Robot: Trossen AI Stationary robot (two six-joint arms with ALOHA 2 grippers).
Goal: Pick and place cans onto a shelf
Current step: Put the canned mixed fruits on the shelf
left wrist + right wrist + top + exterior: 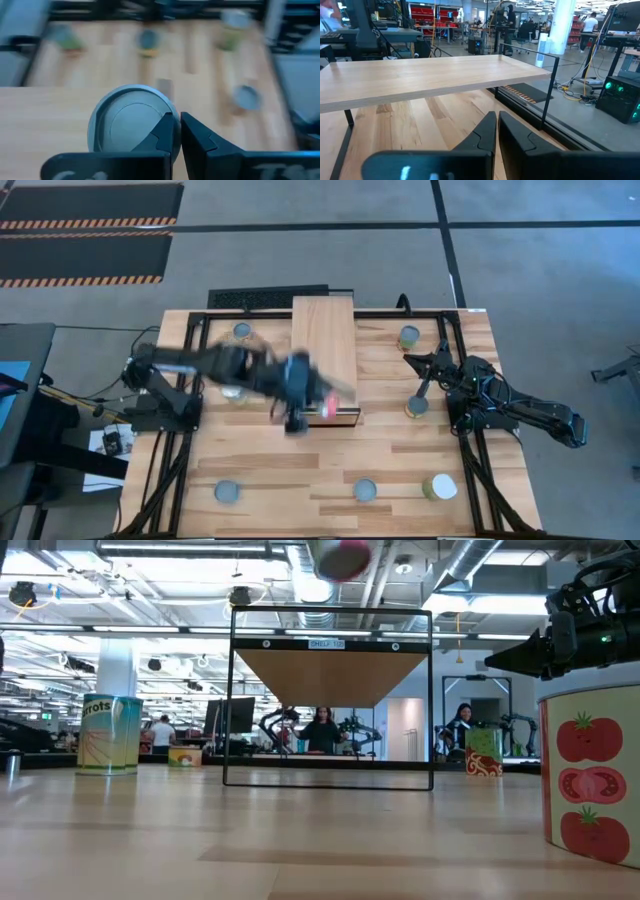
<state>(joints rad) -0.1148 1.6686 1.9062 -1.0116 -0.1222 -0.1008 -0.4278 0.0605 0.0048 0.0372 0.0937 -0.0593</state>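
The light-wood shelf [323, 345] stands at the table's far middle. My left gripper [312, 402] is over the shelf's near end. Its fingers [176, 131] are shut on the rim of a red-labelled can with a grey top [131, 124], which also shows in the high view [329, 408]. The can is in the air well above the shelf top [40, 115]. In the low view it is a blur high above the shelf [340, 555]. My right gripper [496, 131] is almost shut and empty at the table's right, just beyond a can [415, 408]. My left gripper's shut fingers come slanting from above and from the table's left. One finger [165, 131] overlaps the can's rim [159, 107]. The can's rim is pinched between the fingers.
Other cans stand on the table: two at the far side [241, 332] [408, 337], one under my left arm [235, 392], two grey-topped ones near the front [228, 492] [365, 490] and a white-topped one [441, 487]. A tomato can [590, 775] stands close to the low camera.
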